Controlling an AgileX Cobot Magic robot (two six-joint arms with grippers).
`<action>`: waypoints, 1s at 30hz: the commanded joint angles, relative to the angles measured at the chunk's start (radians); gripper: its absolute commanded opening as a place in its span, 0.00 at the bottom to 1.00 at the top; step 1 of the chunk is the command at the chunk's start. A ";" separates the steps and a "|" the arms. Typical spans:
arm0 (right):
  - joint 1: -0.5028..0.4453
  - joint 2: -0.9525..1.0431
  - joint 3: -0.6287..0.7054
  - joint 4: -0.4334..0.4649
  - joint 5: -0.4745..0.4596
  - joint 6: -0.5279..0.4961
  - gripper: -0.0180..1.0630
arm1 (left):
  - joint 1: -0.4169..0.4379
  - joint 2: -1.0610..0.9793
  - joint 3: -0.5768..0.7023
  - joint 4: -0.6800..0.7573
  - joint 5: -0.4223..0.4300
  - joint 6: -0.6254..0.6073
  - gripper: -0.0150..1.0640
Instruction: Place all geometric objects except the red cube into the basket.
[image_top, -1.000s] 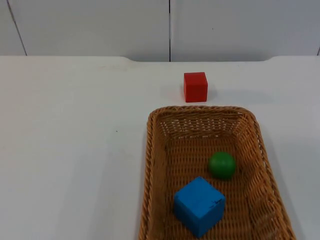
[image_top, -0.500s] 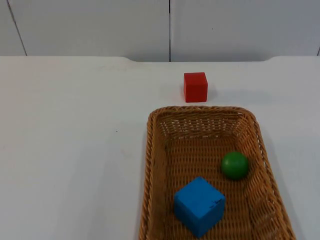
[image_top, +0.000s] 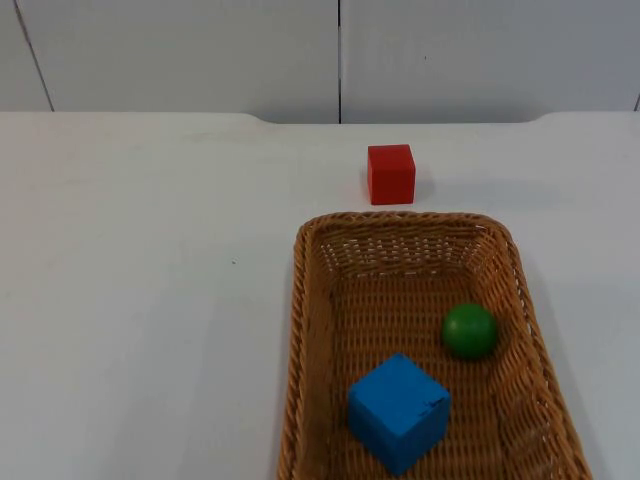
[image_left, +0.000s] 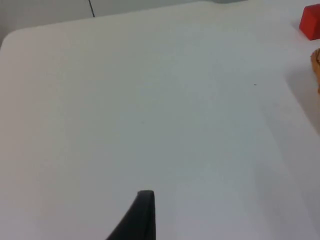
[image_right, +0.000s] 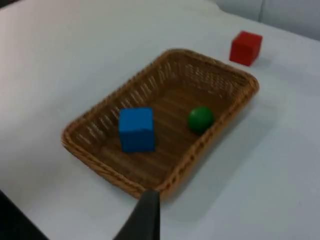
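Observation:
A wicker basket (image_top: 405, 222) lies at the front right of the table. Inside it rest a blue cube (image_top: 398, 411) near the front and a green ball (image_top: 470, 331) against the right wall. A red cube (image_top: 391, 174) stands on the table just behind the basket. My right gripper (image_right: 146, 215) hangs high, off to one side of the basket (image_right: 215, 65), looking down on the blue cube (image_right: 136, 129), green ball (image_right: 200, 119) and red cube (image_right: 245, 48). My left gripper (image_left: 142, 215) hovers over bare table left of the basket, with the red cube (image_left: 311, 22) far off.
The grey partition wall (image_top: 340, 55) closes off the back of the white table (image_top: 150, 280). Open table surface stretches to the left of the basket and along the back.
The green ball rolled right inside the basket to its right wall, then came to rest. The blue cube, red cube and basket have stayed put.

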 joint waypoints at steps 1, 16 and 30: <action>-0.001 -0.004 0.007 -0.038 0.008 0.029 0.83 | 0.003 -0.004 0.009 -0.008 -0.024 0.007 0.99; -0.001 -0.004 0.010 -0.011 0.001 0.001 0.83 | 0.003 -0.004 0.027 0.055 -0.046 -0.057 0.99; -0.001 -0.004 0.010 0.011 0.001 -0.028 0.83 | 0.003 -0.004 0.027 0.055 -0.046 -0.063 0.99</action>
